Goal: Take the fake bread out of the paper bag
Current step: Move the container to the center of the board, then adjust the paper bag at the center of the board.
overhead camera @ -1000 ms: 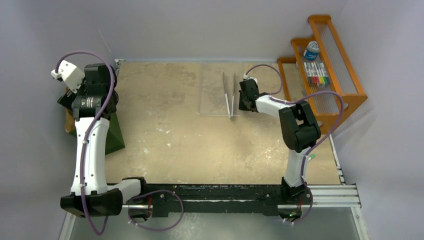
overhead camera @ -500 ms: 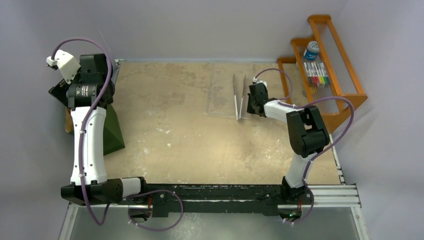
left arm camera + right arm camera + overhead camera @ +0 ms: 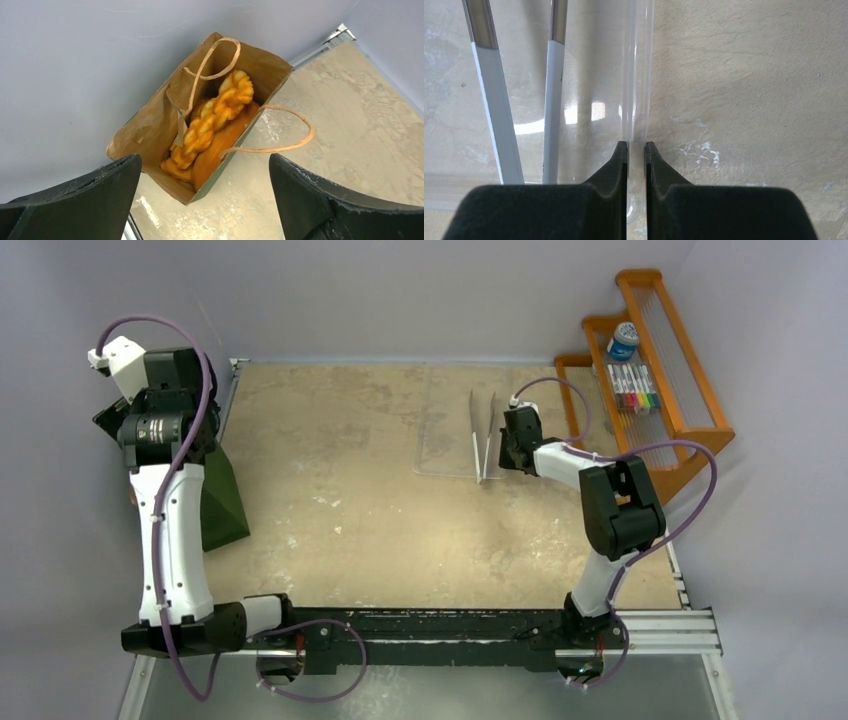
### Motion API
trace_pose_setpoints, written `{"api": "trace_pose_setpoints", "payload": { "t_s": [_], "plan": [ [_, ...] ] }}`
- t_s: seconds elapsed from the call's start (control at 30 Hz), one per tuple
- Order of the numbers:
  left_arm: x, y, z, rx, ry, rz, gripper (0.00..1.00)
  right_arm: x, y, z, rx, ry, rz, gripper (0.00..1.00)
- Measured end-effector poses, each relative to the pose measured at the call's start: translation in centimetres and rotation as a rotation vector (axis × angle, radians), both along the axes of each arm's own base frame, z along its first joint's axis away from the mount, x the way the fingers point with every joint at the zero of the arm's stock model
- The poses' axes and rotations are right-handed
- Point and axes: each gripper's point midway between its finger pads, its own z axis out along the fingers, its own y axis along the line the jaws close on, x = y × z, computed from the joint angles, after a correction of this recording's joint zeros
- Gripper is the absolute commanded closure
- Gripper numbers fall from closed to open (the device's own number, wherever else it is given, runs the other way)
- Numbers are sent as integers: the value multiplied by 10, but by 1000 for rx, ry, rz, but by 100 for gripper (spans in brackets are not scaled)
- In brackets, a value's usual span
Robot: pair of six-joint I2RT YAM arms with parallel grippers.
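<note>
Left gripper (image 3: 204, 165): fingers wide apart, nothing held, hovering over open mouth of paper bag (image 3: 145, 127). Fake bread (image 3: 200, 137) inside bag, directly below, between fingers. Braided stick (image 3: 215, 117) on top, oblong loaf (image 3: 222, 152) under it. One cord handle (image 3: 280, 148) hangs out over table (image 3: 350, 125). Right gripper (image 3: 636, 146): fingers nearly together, clamped on thin rim of clear tray (image 3: 594, 75). Tongs (image 3: 491, 100) lie in tray, left of fingertips.

The worn beige table (image 3: 400, 530) carried a dark green paper bag (image 3: 222, 505) standing at its left edge and a clear plastic tray (image 3: 445, 430) lying flat near the far edge, right of centre. An orange wooden rack (image 3: 638, 278) stood against its right side.
</note>
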Motion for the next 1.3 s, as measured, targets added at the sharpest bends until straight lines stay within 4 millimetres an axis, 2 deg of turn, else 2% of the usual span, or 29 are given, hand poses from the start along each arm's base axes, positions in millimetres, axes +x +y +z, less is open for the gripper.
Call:
{"api": "trace_pose_setpoints", "payload": {
  "t_s": [0.1, 0.2, 0.37, 0.5, 0.6, 0.67, 0.8, 0.9, 1.1, 1.3],
  "plan": [
    [-10, -5, 7, -16, -24, -17, 0, 0, 0, 0, -1, 2, 3, 99],
    [-31, -6, 12, -24, -43, 1, 0, 0, 0, 0, 0, 2, 6, 99],
    [-68, 5, 30, 15, -108, 137, 0, -1, 3, 0, 12, 5, 14, 97],
    [-77, 15, 39, 56, -150, 241, 0, -1, 4, 0, 19, 9, 20, 96],
    [-73, 23, 37, 88, -136, 297, 0, 0, 4, 2, 18, 9, 20, 95],
    [-67, 30, 28, 96, -102, 320, 0, 1, 5, 3, 18, 8, 21, 94],
    [-57, 52, -14, 46, 24, 362, 0, 2, 5, 2, 16, 14, 21, 91],
    [-52, 57, -37, -2, 77, 358, 0, 0, 5, -3, 17, 27, 21, 90],
    [-44, 62, -44, -32, 85, 341, 0, 0, 5, -6, 21, 32, 16, 87],
    [-41, 76, -57, -59, 99, 361, 0, 1, 5, -5, 24, 32, 12, 86]
  ]
}}
